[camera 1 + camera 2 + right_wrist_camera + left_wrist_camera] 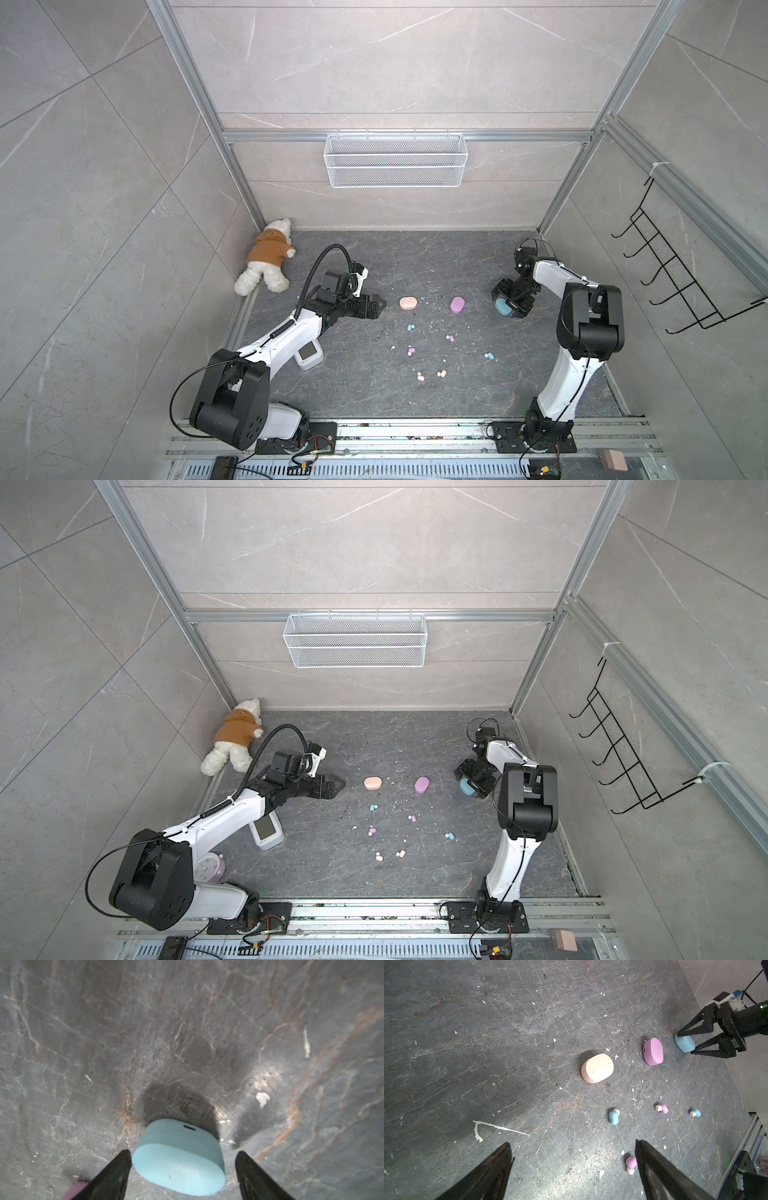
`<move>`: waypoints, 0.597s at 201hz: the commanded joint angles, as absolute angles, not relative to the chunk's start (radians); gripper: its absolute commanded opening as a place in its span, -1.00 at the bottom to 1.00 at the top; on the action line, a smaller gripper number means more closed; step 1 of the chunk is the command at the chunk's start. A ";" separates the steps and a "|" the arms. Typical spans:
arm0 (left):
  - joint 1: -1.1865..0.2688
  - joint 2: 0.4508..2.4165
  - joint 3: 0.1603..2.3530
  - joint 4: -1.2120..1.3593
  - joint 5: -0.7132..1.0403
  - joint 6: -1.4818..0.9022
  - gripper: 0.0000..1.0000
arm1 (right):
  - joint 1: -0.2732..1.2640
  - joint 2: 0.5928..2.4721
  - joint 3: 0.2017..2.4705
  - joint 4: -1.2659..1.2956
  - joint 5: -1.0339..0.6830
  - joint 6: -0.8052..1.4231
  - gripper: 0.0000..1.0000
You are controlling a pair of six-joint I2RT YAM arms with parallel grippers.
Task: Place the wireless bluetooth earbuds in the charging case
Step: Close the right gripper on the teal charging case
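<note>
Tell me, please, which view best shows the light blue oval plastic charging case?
The right wrist view: the light blue oval plastic charging case fills the foreground, closed, between the fingers of the open right gripper. The left wrist view shows it small and distant; both top views show a blue patch partly under that gripper.

Right gripper (470, 789) poised around the blue case (466, 788)
</note>
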State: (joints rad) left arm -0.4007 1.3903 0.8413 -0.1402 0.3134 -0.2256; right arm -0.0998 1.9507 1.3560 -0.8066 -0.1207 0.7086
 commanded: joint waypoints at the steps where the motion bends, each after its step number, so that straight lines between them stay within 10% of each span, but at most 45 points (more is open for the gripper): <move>1: -0.408 1.385 0.873 -0.155 0.300 -0.198 0.90 | -0.098 1.953 1.386 -0.847 -0.117 0.752 0.58; 120: -0.422 1.384 0.874 -0.161 0.272 -0.190 0.89 | -0.099 1.966 1.365 -0.826 -0.140 0.778 0.37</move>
State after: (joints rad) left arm -0.4149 1.3930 0.8413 -0.1501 0.2871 -0.2165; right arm -0.0998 1.9583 1.3727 -0.8173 -0.1268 0.7525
